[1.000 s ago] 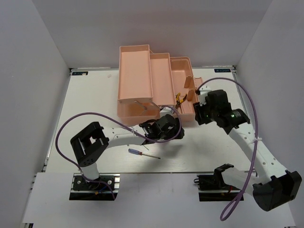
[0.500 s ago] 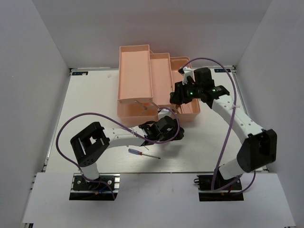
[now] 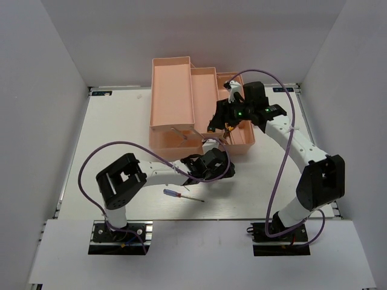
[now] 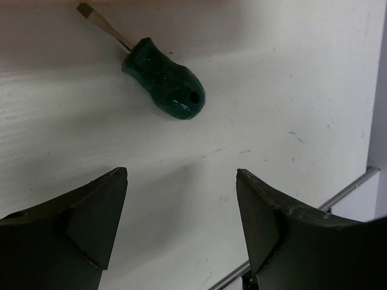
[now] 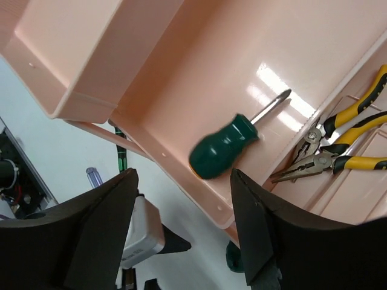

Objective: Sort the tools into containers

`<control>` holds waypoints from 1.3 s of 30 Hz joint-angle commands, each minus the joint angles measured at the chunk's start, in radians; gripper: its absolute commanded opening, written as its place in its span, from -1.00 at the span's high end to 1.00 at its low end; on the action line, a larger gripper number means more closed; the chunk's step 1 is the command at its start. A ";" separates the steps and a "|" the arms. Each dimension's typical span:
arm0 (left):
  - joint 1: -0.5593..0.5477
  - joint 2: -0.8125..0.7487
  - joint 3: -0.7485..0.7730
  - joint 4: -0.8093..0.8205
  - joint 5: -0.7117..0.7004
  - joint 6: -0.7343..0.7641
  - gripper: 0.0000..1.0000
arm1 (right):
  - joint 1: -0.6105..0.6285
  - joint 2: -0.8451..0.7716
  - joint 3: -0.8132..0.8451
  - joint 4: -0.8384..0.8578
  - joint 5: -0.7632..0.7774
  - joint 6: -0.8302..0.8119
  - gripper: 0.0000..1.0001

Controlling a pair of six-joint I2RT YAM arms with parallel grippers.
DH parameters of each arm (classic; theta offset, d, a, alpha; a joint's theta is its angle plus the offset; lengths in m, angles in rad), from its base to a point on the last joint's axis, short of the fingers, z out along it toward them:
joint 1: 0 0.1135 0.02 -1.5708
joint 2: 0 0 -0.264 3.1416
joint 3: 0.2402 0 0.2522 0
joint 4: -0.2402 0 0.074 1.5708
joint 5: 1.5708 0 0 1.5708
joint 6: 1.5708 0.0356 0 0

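The salmon-pink toolbox (image 3: 172, 96) stands open at the back of the table. My right gripper (image 3: 216, 121) hovers over its right trays, open and empty (image 5: 181, 181). Below it a stubby green screwdriver (image 5: 227, 148) lies blurred in a tray, and two yellow-black pliers (image 5: 341, 142) lie in the adjoining compartment. My left gripper (image 3: 211, 164) is low over the table in front of the toolbox, open and empty (image 4: 180, 181). The second stubby green screwdriver (image 4: 163, 78) lies on the table just beyond its fingertips. A blue-red thin screwdriver (image 3: 176, 193) lies on the table nearer the front. A black-green thin screwdriver (image 5: 123, 158) shows partly beside the toolbox.
Purple cables (image 3: 91, 163) loop from both arms over the table. White walls enclose the table on three sides. The toolbox's upper left tray (image 3: 171, 90) holds nothing visible.
My right arm swung left from beside the toolbox to over its right trays. My left arm shifted only slightly.
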 commanded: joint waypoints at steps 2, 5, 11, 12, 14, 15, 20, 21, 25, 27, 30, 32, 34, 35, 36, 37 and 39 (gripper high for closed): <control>-0.007 0.025 0.033 0.012 -0.038 -0.033 -0.66 | -0.017 -0.039 0.026 0.053 0.006 0.000 -0.38; -0.007 0.037 0.055 0.012 -0.047 -0.051 -0.66 | -0.031 -0.077 0.003 0.073 0.059 0.009 -0.38; -0.007 0.048 0.086 0.003 -0.078 -0.071 -0.66 | -0.066 -0.229 -0.135 0.151 0.287 0.030 -0.20; -0.007 0.048 0.086 0.003 -0.087 -0.071 -0.66 | -0.075 -0.243 -0.172 0.158 0.295 0.021 -0.20; -0.007 0.057 0.095 0.003 -0.105 -0.083 -0.63 | -0.096 -0.298 -0.219 0.181 0.306 0.018 -0.20; -0.007 0.057 0.104 -0.028 -0.120 -0.093 -0.63 | -0.103 -0.309 -0.248 0.184 0.303 0.016 -0.20; -0.007 0.129 0.217 -0.146 -0.156 -0.125 -0.55 | -0.149 -0.384 -0.331 0.198 0.287 0.029 -0.20; -0.007 0.144 0.237 -0.157 -0.156 -0.138 -0.51 | -0.153 -0.401 -0.339 0.198 0.283 0.033 -0.20; -0.016 0.167 0.276 -0.199 -0.199 -0.149 -0.43 | -0.184 -0.404 -0.361 0.207 0.255 0.056 -0.20; -0.025 0.181 0.309 -0.226 -0.208 -0.159 -0.43 | -0.199 -0.406 -0.370 0.207 0.243 0.064 -0.20; -0.025 0.207 0.342 -0.290 -0.217 -0.178 -0.40 | -0.216 -0.416 -0.385 0.208 0.235 0.072 -0.20; -0.025 0.232 0.357 -0.316 -0.217 -0.179 -0.40 | -0.225 -0.418 -0.388 0.211 0.232 0.078 -0.20; -0.025 0.248 0.388 -0.331 -0.217 -0.188 -0.40 | -0.238 -0.424 -0.396 0.213 0.226 0.084 -0.20; -0.025 0.259 0.420 -0.360 -0.217 -0.188 -0.37 | -0.242 -0.424 -0.394 0.210 0.218 0.088 -0.20; -0.025 0.270 0.437 -0.377 -0.217 -0.188 -0.35 | -0.245 -0.426 -0.397 0.213 0.215 0.093 -0.20; -0.025 0.291 0.454 -0.394 -0.217 -0.197 -0.32 | -0.254 -0.430 -0.401 0.216 0.215 0.096 -0.20; -0.025 0.314 0.504 -0.453 -0.217 -0.197 -0.25 | -0.258 -0.436 -0.405 0.214 0.206 0.099 -0.20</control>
